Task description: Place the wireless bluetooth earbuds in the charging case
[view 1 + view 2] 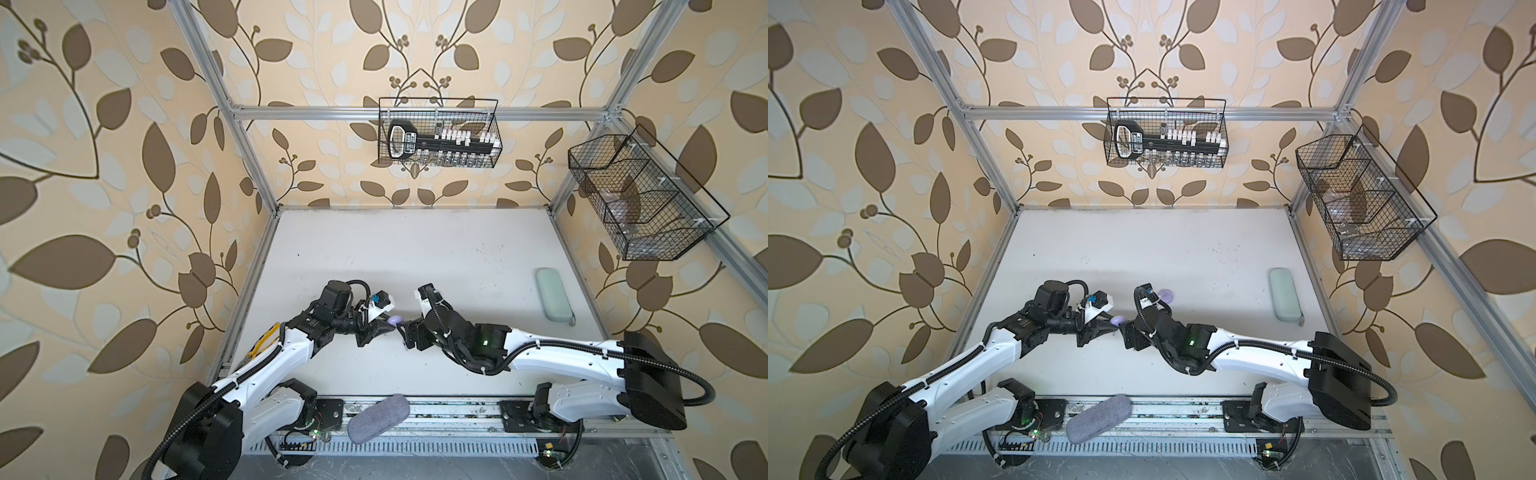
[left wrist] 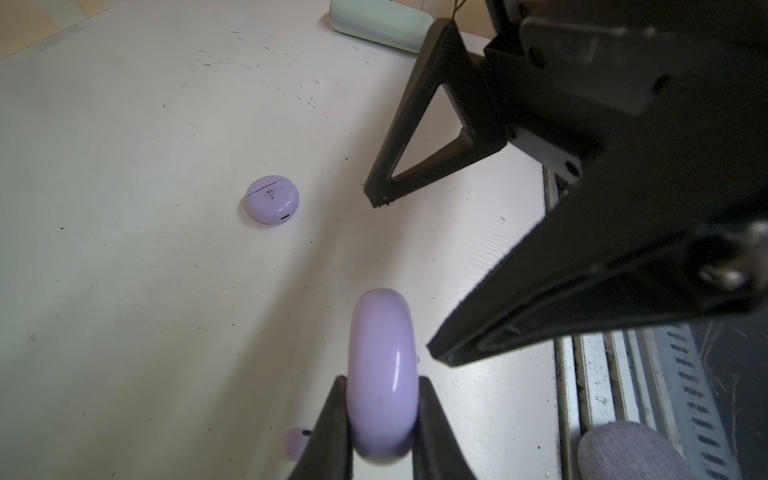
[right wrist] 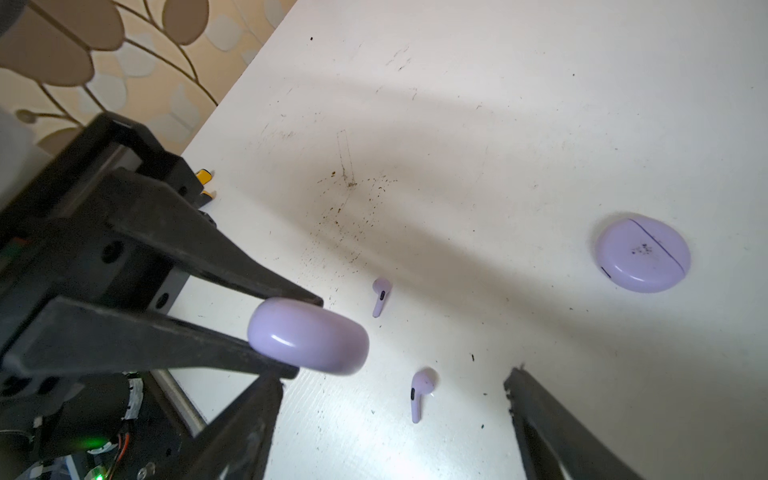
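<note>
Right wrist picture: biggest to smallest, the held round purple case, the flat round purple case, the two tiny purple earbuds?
Held round lavender plastic case: largest, but nearest the camera, so unsure.
Flat round lavender case: close second.
Two tiny lavender earbuds: smallest, alike.

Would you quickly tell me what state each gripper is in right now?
Left gripper: closed on the lavender case.
Right gripper: open, holding nothing.

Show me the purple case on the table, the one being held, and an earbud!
Case on the table (image 3: 643, 253): right wrist view, lid top.
Held case (image 3: 307, 336): right wrist view, rounded edge.
Earbud (image 3: 423, 381): right wrist view, head.
</note>
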Controlling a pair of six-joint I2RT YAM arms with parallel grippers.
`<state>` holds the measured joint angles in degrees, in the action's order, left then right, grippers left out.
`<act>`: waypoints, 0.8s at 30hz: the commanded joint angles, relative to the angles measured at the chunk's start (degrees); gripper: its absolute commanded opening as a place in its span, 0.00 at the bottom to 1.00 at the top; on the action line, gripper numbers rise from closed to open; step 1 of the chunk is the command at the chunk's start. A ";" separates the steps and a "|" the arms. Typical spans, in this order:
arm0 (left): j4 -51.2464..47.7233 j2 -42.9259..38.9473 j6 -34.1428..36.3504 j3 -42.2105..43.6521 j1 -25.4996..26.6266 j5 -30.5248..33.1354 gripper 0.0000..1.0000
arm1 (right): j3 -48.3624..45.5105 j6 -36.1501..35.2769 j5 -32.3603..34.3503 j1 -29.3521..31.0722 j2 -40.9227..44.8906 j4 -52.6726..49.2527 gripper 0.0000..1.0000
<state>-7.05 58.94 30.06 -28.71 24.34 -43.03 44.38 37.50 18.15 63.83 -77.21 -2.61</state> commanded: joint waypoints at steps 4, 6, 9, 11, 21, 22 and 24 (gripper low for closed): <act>1.07 0.08 0.68 -1.33 0.01 -0.74 0.02 | 0.01 0.65 -0.91 -0.61 -1.66 1.07 0.86; 1.07 0.10 0.77 -1.33 0.01 -0.74 0.02 | 0.03 0.64 -1.06 -1.03 -1.68 1.16 0.86; 0.98 0.13 0.78 -1.35 0.01 -0.81 0.02 | 0.10 0.48 -1.31 -1.88 -1.72 1.09 0.86; 0.85 0.19 0.87 -1.34 0.01 -0.92 0.02 | 0.18 0.26 -1.61 -2.42 -1.50 1.12 0.86; -0.07 0.47 1.71 -1.71 0.01 -1.58 0.02 | 1.40 -1.10 -2.17 -4.05 -0.82 0.23 0.86; -0.07 0.54 1.80 -1.73 0.01 -1.66 0.02 | 1.50 -1.19 -2.29 -4.18 -0.69 0.12 0.86; -0.15 0.65 1.83 -1.88 0.01 -1.69 0.02 | 1.67 -1.37 -2.36 -4.50 -0.35 -0.07 0.86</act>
<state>-6.92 59.44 30.15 -28.73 24.32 -42.33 44.42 36.64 14.94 60.03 -78.50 -2.42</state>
